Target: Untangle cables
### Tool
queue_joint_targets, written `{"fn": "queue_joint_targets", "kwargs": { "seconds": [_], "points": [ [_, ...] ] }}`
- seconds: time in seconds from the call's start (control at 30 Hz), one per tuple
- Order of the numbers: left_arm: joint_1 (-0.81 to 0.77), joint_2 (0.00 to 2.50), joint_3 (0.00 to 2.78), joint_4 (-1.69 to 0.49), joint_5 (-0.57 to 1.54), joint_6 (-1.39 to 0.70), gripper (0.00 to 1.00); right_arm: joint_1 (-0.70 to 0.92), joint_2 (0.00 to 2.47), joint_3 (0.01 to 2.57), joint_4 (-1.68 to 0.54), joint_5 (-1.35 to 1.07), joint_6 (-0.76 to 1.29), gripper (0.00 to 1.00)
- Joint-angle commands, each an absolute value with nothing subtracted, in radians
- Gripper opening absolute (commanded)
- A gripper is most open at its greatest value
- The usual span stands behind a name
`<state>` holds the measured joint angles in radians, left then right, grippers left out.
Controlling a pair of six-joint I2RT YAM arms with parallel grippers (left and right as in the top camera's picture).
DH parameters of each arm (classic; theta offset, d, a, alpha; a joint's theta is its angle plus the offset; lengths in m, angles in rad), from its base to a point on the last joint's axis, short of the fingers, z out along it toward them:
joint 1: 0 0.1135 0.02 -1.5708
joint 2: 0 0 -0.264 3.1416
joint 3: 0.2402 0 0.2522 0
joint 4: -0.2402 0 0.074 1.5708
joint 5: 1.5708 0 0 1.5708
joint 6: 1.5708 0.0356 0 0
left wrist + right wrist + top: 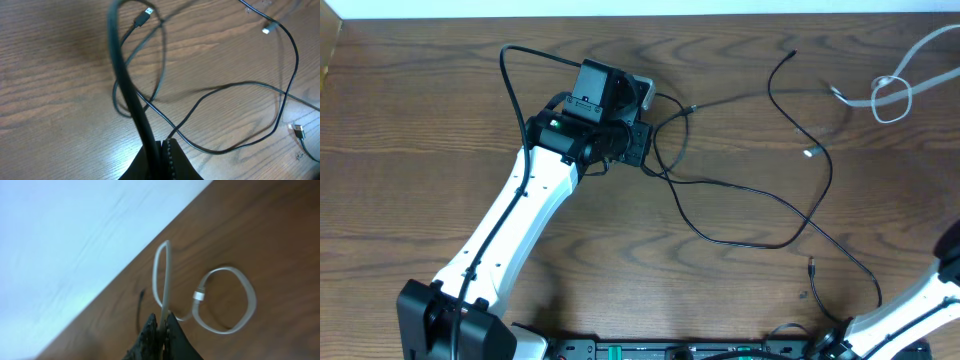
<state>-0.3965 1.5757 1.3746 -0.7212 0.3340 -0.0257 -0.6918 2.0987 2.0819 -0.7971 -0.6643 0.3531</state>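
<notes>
Thin black cables lie looped and crossed over the middle of the wooden table, with small plug ends. My left gripper is at their left end. In the left wrist view it is shut on a black cable that rises from the jaws toward a USB plug. A white cable lies coiled at the far right. My right gripper is shut on the white cable and holds one strand up; it is outside the overhead view.
The table's far edge runs close behind the white cable, with a pale surface beyond it. The left arm's own thick black wire arcs over its wrist. The right arm enters at the bottom right.
</notes>
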Motion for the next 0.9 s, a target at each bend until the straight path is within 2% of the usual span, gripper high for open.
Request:
{"fn": "queue_joint_targets", "kwargs": {
  "seconds": [0.0,0.13,0.37,0.5,0.57,0.67,0.7,0.77,0.87],
  "points": [
    [-0.4,1.583,1.38,-0.721,0.327,-0.024,0.08,-0.771,2.096,2.088,-0.775,-0.542,0.416,0.01],
    [-0.4,1.583,1.38,-0.73,0.303,-0.024,0.07,-0.815,2.106,2.088,-0.744,-0.43,0.395,0.01],
    [-0.39,1.583,1.38,-0.864,-0.058,-0.07,0.07,-0.802,2.128,2.086,-0.751,-0.411,0.315,0.01],
    [-0.387,1.583,1.38,-0.834,-0.002,-0.083,0.08,-0.735,2.129,2.078,-0.885,-0.422,0.229,0.01],
    [-0.387,1.583,1.38,-0.813,0.025,-0.086,0.07,-0.697,2.129,2.078,-0.969,-0.439,0.189,0.1],
    [-0.387,1.583,1.38,-0.802,0.027,-0.088,0.07,-0.638,2.129,2.078,-1.106,-0.434,0.111,0.48],
    [-0.387,1.583,1.38,-0.802,0.027,-0.088,0.07,-0.617,2.129,2.078,-1.159,-0.421,0.086,0.55],
    [-0.387,1.583,1.38,-0.804,0.027,-0.088,0.08,-0.577,2.129,2.077,-1.258,-0.39,0.047,0.61],
    [-0.387,1.583,1.38,-0.803,0.027,-0.088,0.08,-0.514,2.129,2.049,-1.367,-0.356,-0.064,0.61]
  ]
}}
